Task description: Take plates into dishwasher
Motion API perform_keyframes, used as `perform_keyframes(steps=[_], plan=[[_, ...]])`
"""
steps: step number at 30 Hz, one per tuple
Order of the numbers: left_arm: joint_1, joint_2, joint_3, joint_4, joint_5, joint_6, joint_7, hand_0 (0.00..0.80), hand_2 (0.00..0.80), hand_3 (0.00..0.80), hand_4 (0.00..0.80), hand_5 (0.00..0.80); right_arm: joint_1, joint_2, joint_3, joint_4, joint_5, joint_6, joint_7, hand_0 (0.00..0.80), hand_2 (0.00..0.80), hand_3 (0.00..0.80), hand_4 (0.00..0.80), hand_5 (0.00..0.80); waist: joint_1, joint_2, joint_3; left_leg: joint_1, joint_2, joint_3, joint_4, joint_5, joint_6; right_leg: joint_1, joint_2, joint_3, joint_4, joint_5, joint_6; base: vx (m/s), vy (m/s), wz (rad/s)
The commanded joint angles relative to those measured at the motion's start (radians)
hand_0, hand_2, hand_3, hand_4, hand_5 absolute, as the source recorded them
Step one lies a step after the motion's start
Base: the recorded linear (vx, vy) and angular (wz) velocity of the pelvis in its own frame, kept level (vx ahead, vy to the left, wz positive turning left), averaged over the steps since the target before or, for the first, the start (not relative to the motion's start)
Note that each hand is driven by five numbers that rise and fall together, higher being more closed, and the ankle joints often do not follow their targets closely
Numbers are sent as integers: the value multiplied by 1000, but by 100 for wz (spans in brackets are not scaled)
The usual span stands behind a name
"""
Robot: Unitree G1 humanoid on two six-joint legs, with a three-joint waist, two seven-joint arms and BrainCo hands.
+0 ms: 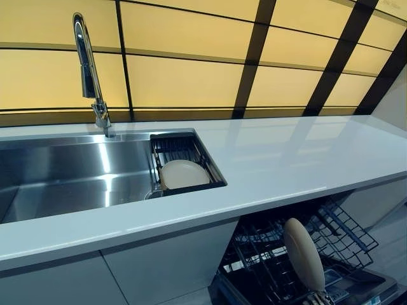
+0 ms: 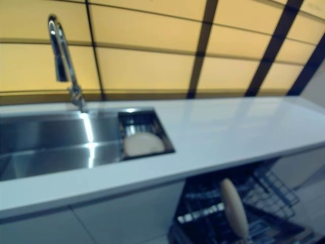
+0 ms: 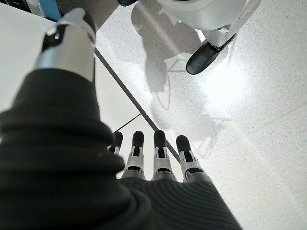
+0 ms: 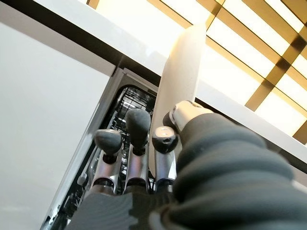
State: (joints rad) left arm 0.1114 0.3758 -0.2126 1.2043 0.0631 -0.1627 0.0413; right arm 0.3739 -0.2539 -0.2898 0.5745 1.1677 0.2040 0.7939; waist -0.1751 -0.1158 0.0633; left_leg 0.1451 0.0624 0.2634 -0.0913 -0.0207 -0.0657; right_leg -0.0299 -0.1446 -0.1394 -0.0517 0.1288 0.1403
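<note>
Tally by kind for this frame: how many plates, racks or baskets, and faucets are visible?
Round cream plates: 2, one in the sink basket, one held upright by the right hand
Wire racks or baskets: 2, the dark sink basket and the black dishwasher rack
Chrome faucet: 1
Total: 5

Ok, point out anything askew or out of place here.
Nothing stands out. One plate lies in the sink basket; the right hand holds another plate upright over the dishwasher rack. Left hand idle.
</note>
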Motion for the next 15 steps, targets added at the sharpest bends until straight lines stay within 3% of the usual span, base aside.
perform_keyframes(steps=[1,15], plan=[[-46,27,34,2,7,-9,9,0,0,0,0,0,-78,-15,-3,-50,5,-8,12,800,800,800,800,800,16,26,40,-26,-33,-23,6,5,54,6,2,13,97,8,62,0,0,0],[-51,33,25,2,21,-1,6,0,0,0,0,0,-112,-26,30,-19,11,9,-52,800,800,800,800,800,36,30,40,-25,-34,-35,7,5,53,12,2,-2,95,2,60,4,-7,1]])
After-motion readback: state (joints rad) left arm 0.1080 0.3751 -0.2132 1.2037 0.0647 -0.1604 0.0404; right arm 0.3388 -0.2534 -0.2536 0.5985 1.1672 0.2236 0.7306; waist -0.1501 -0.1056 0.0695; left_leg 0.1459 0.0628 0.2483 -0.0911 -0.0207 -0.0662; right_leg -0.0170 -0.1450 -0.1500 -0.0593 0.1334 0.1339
